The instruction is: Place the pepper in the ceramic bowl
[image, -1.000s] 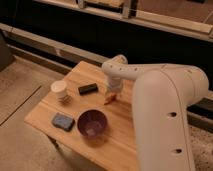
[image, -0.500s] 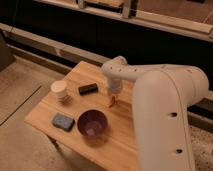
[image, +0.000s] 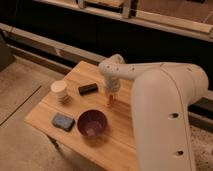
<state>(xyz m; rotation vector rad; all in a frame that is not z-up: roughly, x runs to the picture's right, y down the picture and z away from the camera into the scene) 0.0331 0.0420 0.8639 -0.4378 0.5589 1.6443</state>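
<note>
My gripper (image: 110,96) is at the end of the white arm, pointing down over the middle of the wooden table (image: 125,140). It is shut on the pepper (image: 109,101), a small red-orange chili that hangs upright from its tip, close above the tabletop. The ceramic bowl (image: 92,123), round, dark purplish-brown and empty, stands on the table in front and to the left of the gripper, about a bowl's width away. The fingers are visible below the arm's wrist.
A dark oblong block (image: 88,89) lies just left of the gripper. A pale cup (image: 60,91) stands near the table's left edge. A blue-grey sponge (image: 62,121) lies left of the bowl. My bulky white arm covers the table's right side.
The gripper and pepper have shifted only slightly over the same spot. The pepper now looks more upright under the gripper. The bowl, block, cup and sponge have not moved.
</note>
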